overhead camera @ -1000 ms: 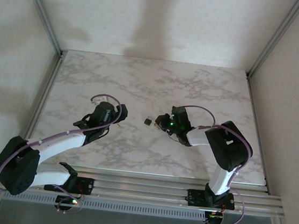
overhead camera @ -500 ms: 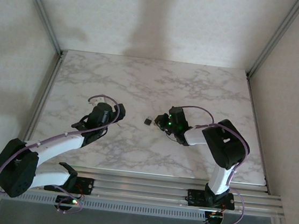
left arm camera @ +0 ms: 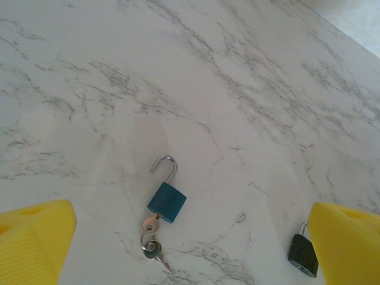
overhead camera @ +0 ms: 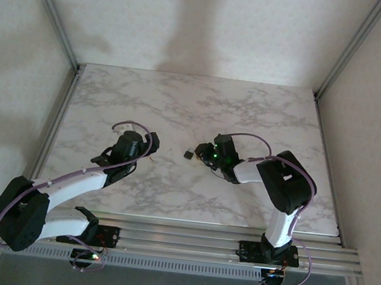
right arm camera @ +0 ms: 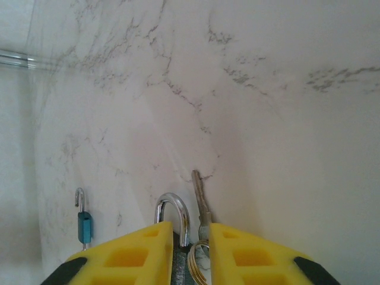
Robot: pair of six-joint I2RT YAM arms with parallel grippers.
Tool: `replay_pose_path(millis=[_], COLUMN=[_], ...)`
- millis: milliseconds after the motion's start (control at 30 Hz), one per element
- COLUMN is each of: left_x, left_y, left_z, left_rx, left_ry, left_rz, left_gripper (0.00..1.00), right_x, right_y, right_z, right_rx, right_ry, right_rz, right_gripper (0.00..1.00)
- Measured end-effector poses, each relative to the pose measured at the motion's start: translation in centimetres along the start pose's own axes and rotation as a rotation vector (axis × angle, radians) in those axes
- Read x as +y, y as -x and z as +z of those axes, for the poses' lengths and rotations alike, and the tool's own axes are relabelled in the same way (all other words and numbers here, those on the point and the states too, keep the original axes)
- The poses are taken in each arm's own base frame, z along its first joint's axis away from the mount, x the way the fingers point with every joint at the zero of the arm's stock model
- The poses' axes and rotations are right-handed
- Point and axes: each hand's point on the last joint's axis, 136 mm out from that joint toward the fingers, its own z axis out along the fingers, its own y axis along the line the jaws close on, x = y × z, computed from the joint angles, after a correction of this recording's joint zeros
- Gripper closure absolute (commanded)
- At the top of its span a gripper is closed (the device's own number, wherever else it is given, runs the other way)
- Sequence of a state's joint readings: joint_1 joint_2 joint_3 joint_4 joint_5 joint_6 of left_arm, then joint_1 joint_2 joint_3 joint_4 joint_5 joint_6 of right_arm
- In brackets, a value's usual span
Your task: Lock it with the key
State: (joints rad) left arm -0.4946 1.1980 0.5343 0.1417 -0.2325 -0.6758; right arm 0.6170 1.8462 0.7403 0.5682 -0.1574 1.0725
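A blue padlock (left arm camera: pixel 167 202) lies flat on the marble with its shackle swung open. A key (left arm camera: pixel 150 225) sits in its base, and a ring with a second key hangs from it. My left gripper (left arm camera: pixel 193 222) hovers above it, open, yellow fingers (left arm camera: pixel 35 243) wide on either side. A black padlock (overhead camera: pixel 188 154) lies further right. My right gripper (right arm camera: pixel 191 228) is low on the table, its jaws a narrow gap apart. The black padlock's body, a key ring (right arm camera: pixel 199 261) and a loose key (right arm camera: pixel 200 199) lie in that gap. The silver shackle (right arm camera: pixel 175 214) pokes out ahead.
The marble table (overhead camera: pixel 249 115) is bare towards the back and right. Metal frame posts (overhead camera: pixel 64 45) stand at the far corners and a rail runs along the near edge. The black padlock (right arm camera: pixel 84 224) lies just left of the right gripper.
The right gripper's jaws have parted slightly around the black padlock and edged left. The left arm shifted a little at first, then held still.
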Motion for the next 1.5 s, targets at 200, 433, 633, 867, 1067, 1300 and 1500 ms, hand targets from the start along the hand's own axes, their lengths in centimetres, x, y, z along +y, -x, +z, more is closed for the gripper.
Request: replay_pose_path(millis=[200, 433, 633, 867, 1067, 1300, 1500], left_x=[0.0, 0.0, 0.3, 1.1, 1.9, 3.0, 4.4], left_y=[0.1, 0.1, 0.2, 1.3, 2.5, 3.2, 3.6], left_z=[0.0, 0.0, -0.2, -0.8, -1.4, -1.6, -1.6], left_rx=[-0.003, -0.003, -0.012, -0.067, -0.121, -0.157, -0.181], left_ry=[-0.002, -0.002, 0.001, 0.024, 0.053, 0.087, 0.139], left_rz=[0.002, 0.002, -0.003, -0.022, -0.043, -0.065, -0.1], left_gripper=[0.0, 0.0, 0.01, 0.0, 0.0, 0.0, 0.0], right_x=[0.3, 1.6, 4.0, 6.3, 6.5, 6.1, 6.2], right_y=[0.0, 0.7, 1.7, 3.1, 1.5, 0.0, -0.2], right_z=[-0.6, -2.9, -4.4, -6.8, -8.0, -8.7, -8.6], right_rx=[0.0, -0.014, -0.007, -0.048, -0.097, -0.172, -0.168], right_ry=[-0.011, -0.037, -0.054, -0.145, -0.267, -0.39, -0.389], right_rz=[-0.033, -0.119, -0.241, -0.444, -0.65, -0.835, -0.867], right_gripper=[0.6, 0.34, 0.19, 0.01, 0.01, 0.01, 0.01])
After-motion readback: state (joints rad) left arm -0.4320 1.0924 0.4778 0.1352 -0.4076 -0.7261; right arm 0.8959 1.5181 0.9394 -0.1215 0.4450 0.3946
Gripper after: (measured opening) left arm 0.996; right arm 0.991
